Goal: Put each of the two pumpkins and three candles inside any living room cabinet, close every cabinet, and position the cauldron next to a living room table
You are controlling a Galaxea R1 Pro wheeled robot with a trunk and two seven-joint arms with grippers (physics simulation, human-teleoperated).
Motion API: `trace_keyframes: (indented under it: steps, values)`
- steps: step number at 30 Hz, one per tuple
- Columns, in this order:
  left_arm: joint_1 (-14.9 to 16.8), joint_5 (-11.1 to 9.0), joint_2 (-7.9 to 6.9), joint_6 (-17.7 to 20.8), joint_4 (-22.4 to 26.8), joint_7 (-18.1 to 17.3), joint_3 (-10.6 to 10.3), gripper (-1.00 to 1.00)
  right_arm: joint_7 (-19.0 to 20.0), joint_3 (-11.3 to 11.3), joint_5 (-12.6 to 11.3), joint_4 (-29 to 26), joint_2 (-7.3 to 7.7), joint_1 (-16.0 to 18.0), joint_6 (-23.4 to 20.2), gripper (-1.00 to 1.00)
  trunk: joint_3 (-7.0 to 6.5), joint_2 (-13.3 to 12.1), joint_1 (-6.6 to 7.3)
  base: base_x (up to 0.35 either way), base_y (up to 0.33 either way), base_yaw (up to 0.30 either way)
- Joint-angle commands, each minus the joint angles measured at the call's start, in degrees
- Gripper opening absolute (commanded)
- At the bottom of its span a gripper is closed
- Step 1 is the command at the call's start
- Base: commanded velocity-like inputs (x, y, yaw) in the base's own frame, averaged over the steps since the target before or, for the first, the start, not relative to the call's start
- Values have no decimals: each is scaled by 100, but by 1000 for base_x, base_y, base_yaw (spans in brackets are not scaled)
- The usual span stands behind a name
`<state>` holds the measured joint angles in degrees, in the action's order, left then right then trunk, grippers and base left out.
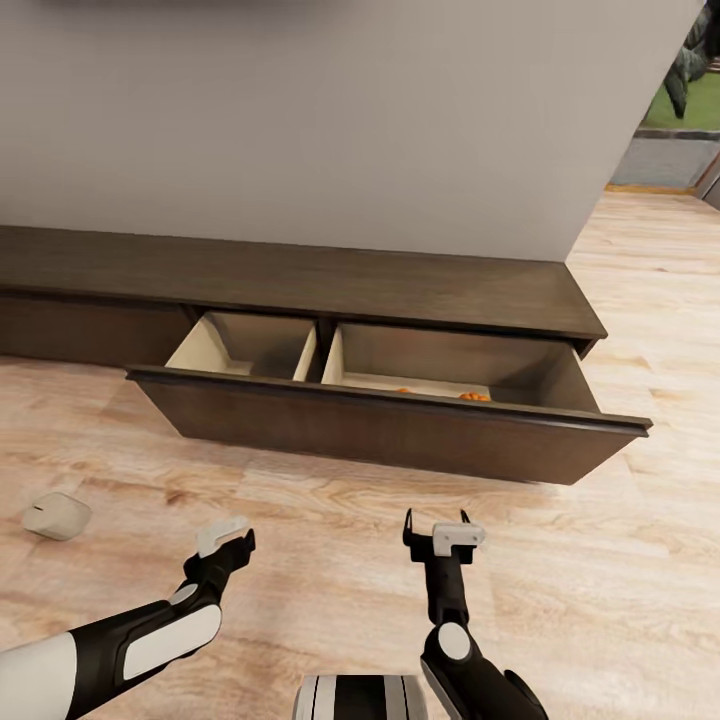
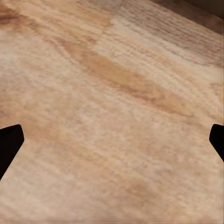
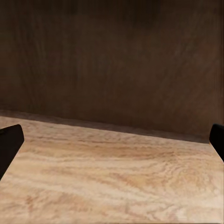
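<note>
Currently, drawer: the cabinet (image 1: 300, 275) runs along the wall, and its long drawer (image 1: 390, 425) stands pulled out toward the robot, split into two pale compartments.
Pumpkins: orange bits (image 1: 474, 396) peek over the drawer front in the compartment nearer the cabinet's right end; these look like pumpkin tops, though too little shows to count them.
Other compartment: the one nearer the cabinet's left end shows bare pale walls; its floor is mostly hidden behind the drawer front.
Candle: one beige-grey candle (image 1: 57, 516) stands upright on the wooden floor (image 1: 330, 520), in front of the cabinet and off past the drawer's left corner.
Left gripper: the left gripper (image 1: 228, 540) hangs over the floor in front of the drawer, between it and the candle; jaws spread wide, nothing between them.
Right gripper: the right gripper (image 1: 437, 528) points at the drawer front from just before it; jaws likewise apart and empty, with the dark wood panel ahead in its wrist view.
Done, as judged: at least some pumpkin stowing appears finished.
Left, as judged: the floor candle needs picking up and stowing, the remaining candles are unaccounted for, the drawer must be pushed shut, and the cauldron still has to be set by the table.
</note>
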<state>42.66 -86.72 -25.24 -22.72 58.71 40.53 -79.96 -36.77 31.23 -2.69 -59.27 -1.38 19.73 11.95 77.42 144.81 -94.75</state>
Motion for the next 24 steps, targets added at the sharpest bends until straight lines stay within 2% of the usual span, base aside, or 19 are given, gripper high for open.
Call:
trace_keyframes:
  steps: [1,4,5,6,7,10,13,19,24]
  values:
    - [12,-29,-2,-31,9,16,-30,100,-16,-17,-37,21,7,5,26,100,4,2,1,0,0,8]
    - [10,-29,7,-31,9,13,-42,100,59,-483,-57,277,19,18,26,100,4,2,1,0,0,3]
    - [11,-29,7,-31,9,14,-42,100,104,-565,-59,303,20,27,24,100,4,2,1,0,0,2]
    - [11,-29,10,-31,9,13,-45,100,247,-742,-61,369,21,58,22,100,4,2,1,0,0,1]
    - [7,-31,19,-31,9,12,-56,100,674,-1187,-64,627,20,172,19,100,4,2,1,0,0,0]
    - [10,-30,23,-31,9,11,-106,100,959,-1523,-64,1145,26,462,34,100,4,2,1,0,0,0]
    - [10,-30,20,-31,9,14,-120,100,1019,-1599,-74,1487,78,663,54,100,4,2,1,0,0,0]
    - [9,-29,24,-31,9,7,-134,100,1036,-1634,-74,1621,139,742,67,100,4,2,1,55,0,0]
    - [10,-29,27,-31,7,-12,-318,100,1032,-1638,-74,1636,146,751,116,100,4,2,1,249,0,0]
